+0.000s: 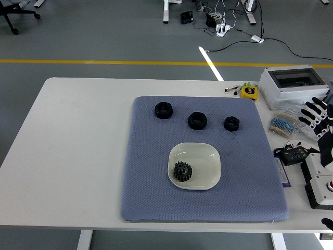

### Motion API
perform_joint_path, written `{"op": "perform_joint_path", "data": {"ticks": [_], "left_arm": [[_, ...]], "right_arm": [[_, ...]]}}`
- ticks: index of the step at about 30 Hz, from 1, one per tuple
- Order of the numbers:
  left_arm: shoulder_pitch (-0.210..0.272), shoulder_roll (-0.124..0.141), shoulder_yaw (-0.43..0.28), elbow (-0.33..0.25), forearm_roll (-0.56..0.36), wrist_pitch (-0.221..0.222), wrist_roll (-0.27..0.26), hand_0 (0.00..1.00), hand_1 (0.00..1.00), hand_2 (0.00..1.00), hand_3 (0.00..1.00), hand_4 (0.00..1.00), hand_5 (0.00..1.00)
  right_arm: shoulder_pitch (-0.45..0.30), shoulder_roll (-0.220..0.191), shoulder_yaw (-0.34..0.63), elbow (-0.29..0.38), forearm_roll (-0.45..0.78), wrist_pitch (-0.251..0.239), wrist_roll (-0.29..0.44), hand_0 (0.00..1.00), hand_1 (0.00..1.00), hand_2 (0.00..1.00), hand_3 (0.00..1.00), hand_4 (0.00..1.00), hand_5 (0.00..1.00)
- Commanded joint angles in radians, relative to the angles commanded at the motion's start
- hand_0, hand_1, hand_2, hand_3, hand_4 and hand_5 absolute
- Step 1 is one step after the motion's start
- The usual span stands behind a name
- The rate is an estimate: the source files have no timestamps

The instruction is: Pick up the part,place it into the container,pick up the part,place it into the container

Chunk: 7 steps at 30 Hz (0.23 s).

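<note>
Left part of the frame is just bare white table (78,156), and my left hand isn't in the shot at all. Then comes the blue-grey mat (151,172) filling the middle. Along its upper part sit three black nuts in a row: the left nut (163,110), the middle nut (197,120) and the right nut (231,123), each well apart from the others. Below them, lower centre of the mat, is the white dish (208,156) with a dark gear (182,171) already lying in its lower left corner. So I'd say one part is in and the next pick is one of those nuts. Over at the right edge of the frame, off the mat and above the clutter there, my right hand (318,115) hangs with fingers spread, holding nothing. If I go for the right nut, since it's nearest, I should come down from above, pinch across its flat sides, lift clear, then drop it in the empty upper right of the dish so it doesn't land on the gear.
</note>
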Motion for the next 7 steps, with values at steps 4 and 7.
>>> {"op": "perform_joint_path", "data": {"ticks": [4, 7], "left_arm": [[-0.006, -0.003, 0.014, 0.001, -0.023, 0.004, -0.007, 0.701, 0.657, 0.675, 0.579, 0.674, 0.633], [-0.019, -0.005, 0.028, 0.0, -0.04, 0.006, -0.012, 0.701, 0.66, 0.671, 0.58, 0.675, 0.633]], "right_arm": [[0.015, 0.001, 0.001, 0.002, 0.006, -0.001, 0.0, 0.756, 0.761, 0.805, 0.807, 0.998, 0.9], [0.03, -0.001, 0.001, 0.005, 0.015, 0.0, 0.001, 0.752, 0.758, 0.8, 0.8, 0.998, 0.897]]}}
